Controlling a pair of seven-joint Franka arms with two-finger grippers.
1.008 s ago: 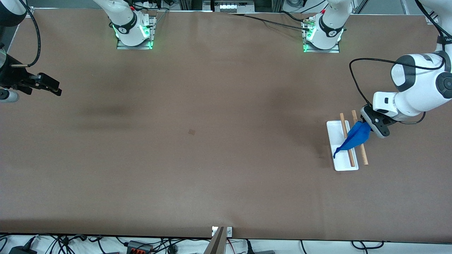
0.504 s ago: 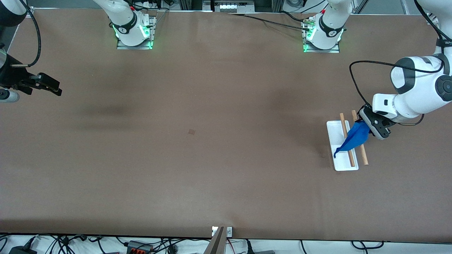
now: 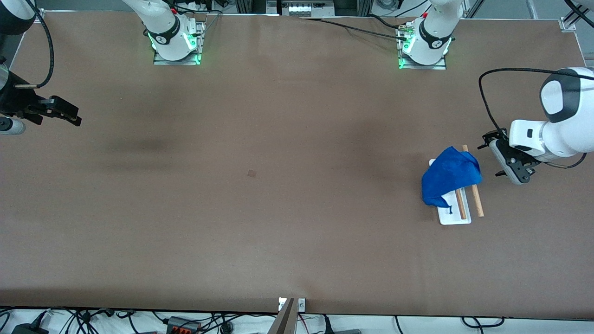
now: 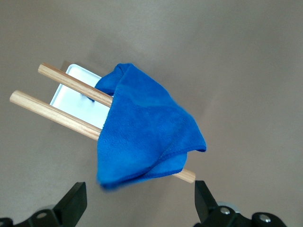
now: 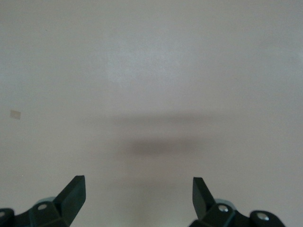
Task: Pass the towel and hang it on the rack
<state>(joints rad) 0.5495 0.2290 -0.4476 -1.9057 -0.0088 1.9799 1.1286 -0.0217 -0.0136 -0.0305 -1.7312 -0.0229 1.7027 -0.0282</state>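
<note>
The towel (image 3: 449, 176) lies draped over both rods of the rack (image 3: 455, 217), at the left arm's end of the counter (image 3: 278, 185). Left pincer (image 3: 509, 161) hangs just beside it, fingers apart, empty. Right pincer (image 3: 62, 111) waits, spread wide, over bare counter.

The tabletop (image 3: 278, 208) lies bare between the two arms' ends. Toward the left arm's end, the rack (image 3: 457, 215) with the towel (image 3: 449, 178) draped over its rods is the lone obstacle, the open-fingered left end effector (image 3: 495, 160) just beside it, apart.
</note>
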